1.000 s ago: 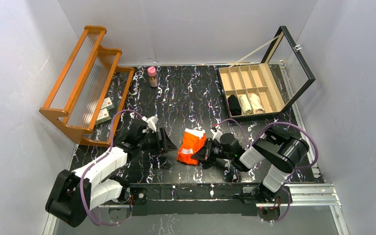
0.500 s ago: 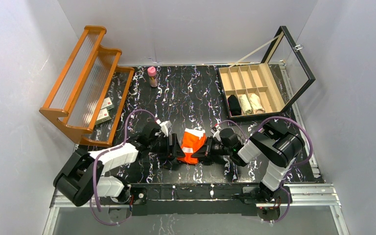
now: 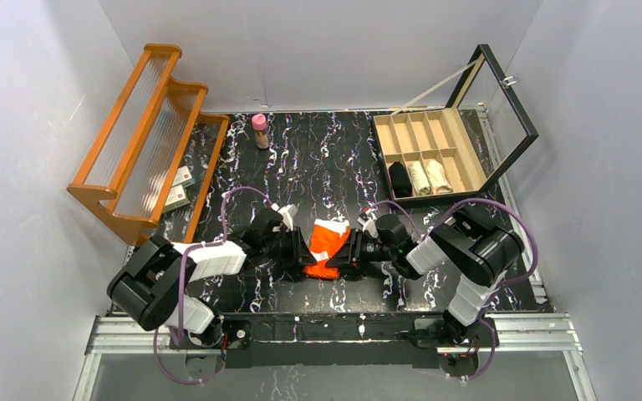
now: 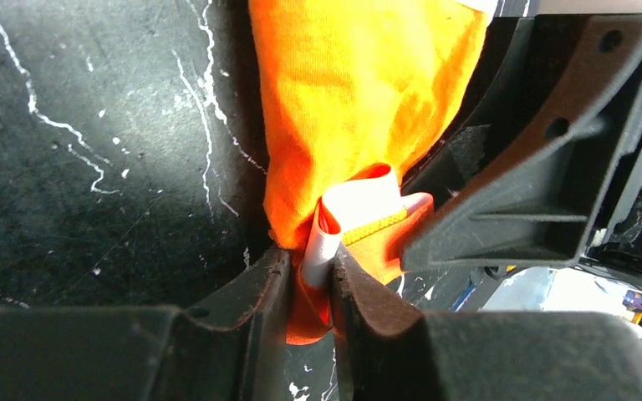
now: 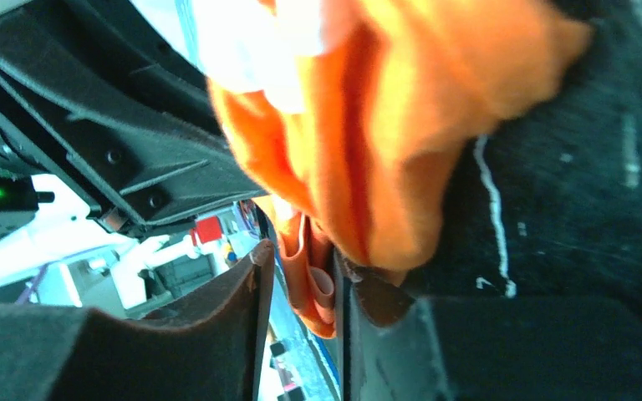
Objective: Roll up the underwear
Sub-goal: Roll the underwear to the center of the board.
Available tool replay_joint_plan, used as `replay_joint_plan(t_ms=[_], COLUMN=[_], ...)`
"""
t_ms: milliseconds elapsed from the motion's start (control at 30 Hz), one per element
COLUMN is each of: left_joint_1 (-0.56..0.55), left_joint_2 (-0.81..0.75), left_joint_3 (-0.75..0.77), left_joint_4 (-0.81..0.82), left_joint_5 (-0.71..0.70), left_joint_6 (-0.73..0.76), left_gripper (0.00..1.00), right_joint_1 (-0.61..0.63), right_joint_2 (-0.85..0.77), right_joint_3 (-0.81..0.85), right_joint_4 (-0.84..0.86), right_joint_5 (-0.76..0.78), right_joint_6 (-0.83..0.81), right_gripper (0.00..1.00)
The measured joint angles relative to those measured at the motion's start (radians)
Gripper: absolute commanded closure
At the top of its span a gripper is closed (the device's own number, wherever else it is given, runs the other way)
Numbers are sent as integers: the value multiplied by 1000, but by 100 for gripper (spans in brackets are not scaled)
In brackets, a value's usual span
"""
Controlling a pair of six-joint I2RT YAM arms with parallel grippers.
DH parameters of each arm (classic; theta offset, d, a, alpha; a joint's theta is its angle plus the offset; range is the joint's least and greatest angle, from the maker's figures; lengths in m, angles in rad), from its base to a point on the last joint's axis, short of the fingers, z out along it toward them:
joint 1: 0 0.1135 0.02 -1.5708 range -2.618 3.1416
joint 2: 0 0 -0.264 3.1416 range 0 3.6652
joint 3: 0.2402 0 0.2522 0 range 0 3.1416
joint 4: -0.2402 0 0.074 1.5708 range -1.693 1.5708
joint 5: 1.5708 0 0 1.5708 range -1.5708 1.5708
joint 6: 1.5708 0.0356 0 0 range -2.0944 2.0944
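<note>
The orange underwear with white trim lies bunched on the black marbled table between both grippers. My left gripper is at its left edge. In the left wrist view that gripper is shut on a fold of orange cloth and white band of the underwear. My right gripper is at the garment's right edge. In the right wrist view its jaws stand slightly open: a fold of the underwear hangs against one finger, with a gap to the other.
A wooden rack stands at the back left with small boxes under it. A pink-capped bottle stands at the back. An open compartment case at the back right holds three rolled cloths.
My left arm has reached right to the underwear and closed on its left edge. My right gripper, shut on the cloth before, has loosened its jaws.
</note>
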Motion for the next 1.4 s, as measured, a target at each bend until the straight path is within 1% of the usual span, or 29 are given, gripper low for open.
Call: replay_joint_plan(t_ms=[133,267,367,500,567,600,667,733,800,900,1067,1133,1200,1400], left_joint_1=[-20,-39,-43,-47,-49,-51,-55,-58,-60,-66,-74,-75,-75,-76], left_joint_2=[18,33,33,32,31,29,25,25,25,31,46,50,51,64], left_joint_3=[29,58,71,97,116,123,145,166,184,205,219,224,229,239], left_joint_4=[-15,-41,-66,-112,-148,-164,-207,-246,-282,-320,-359,-369,-377,-387], left_joint_5=[-20,-40,-43,-44,-43,-42,-40,-39,-32,-22,-9,-7,-6,4], left_joint_6=[0,3,11,35,56,65,89,109,128,145,161,163,167,174], left_gripper=[92,100,100,100,100,100,100,100,100,100,100,100,100,100], right_joint_1=[-3,-3,-3,-3,-2,0,11,47,105,195,424,490,531,565], right_joint_2=[-52,-146,-247,-397,-485,-536,-648,-752,-822,-816,-678,-626,-573,-459], right_joint_3=[3,17,29,42,41,34,-5,-61,-101,-97,-70,-70,-70,-62], right_joint_4=[-42,-182,-321,-496,-539,-539,-482,-410,-370,-373,-414,-414,-406,-371], right_joint_5=[-8,16,72,178,229,249,269,267,254,247,340,383,428,524], right_joint_6=[-76,-183,-287,-430,-515,-564,-687,-827,-1008,-1239,-1607,-1705,-1785,-1933], right_gripper=[49,41,36,33,31,31,32,36,38,38,36,36,36,34])
